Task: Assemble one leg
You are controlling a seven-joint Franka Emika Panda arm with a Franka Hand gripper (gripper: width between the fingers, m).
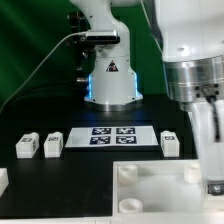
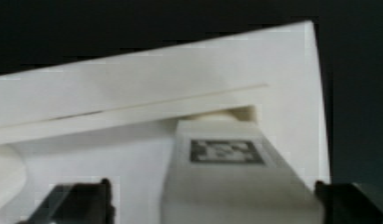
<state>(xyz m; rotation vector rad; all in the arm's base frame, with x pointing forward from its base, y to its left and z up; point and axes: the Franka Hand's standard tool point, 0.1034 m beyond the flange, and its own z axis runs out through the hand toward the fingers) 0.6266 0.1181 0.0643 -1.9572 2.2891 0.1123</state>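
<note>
In the wrist view a white leg (image 2: 225,160) with a black-and-white tag stands between my fingers, on the large white tray-like piece (image 2: 99,110) near its corner wall. My gripper (image 2: 214,205) is open. Its dark fingertips (image 2: 78,203) stand to either side of the leg, the left one clear of it and the right one close at its edge. In the exterior view the gripper (image 1: 208,168) reaches down over the far right part of the tray-like piece (image 1: 150,195). Three more legs stand on the black table: two on the exterior view's left (image 1: 26,146) (image 1: 53,143) and one right of the marker board (image 1: 170,143).
The marker board (image 1: 112,138) lies flat mid-table in front of the robot base (image 1: 110,85). A white piece (image 1: 3,181) is cut off by the exterior view's left edge. A green backdrop and cables are behind.
</note>
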